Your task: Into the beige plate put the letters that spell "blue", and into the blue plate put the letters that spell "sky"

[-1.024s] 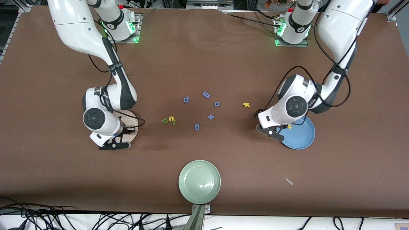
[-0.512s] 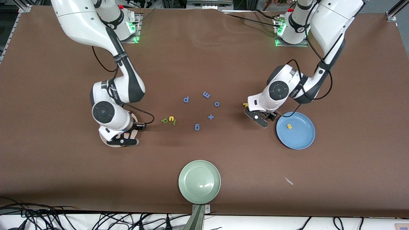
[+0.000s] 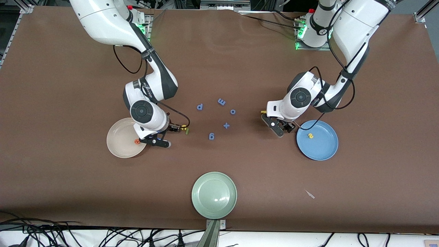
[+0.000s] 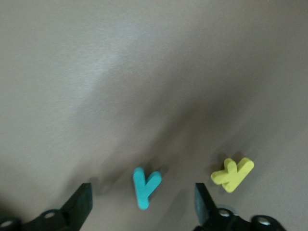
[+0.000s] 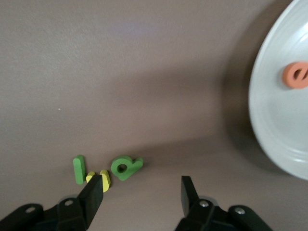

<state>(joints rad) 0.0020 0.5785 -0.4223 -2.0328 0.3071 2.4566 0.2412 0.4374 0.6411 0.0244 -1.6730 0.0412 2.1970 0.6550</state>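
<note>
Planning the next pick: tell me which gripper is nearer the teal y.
Left. The left gripper hangs right over the teal y; the right gripper is by the beige plate.

The e (image 3: 137,141) is found in the beige plate (image 3: 118,144) toward the right arm's end of the worktop (image 3: 68,85); the s (image 3: 310,136) lies in the blue plate (image 3: 322,151) toward the left arm's end. A third plate (image 3: 214,195) is set near the worktop's front edge. The b (image 5: 126,167), u (image 5: 102,179) and l (image 5: 79,169) are clustered beside the beige plate; the y (image 4: 145,186) and k (image 4: 233,173) lie side by side near the blue plate.
</note>
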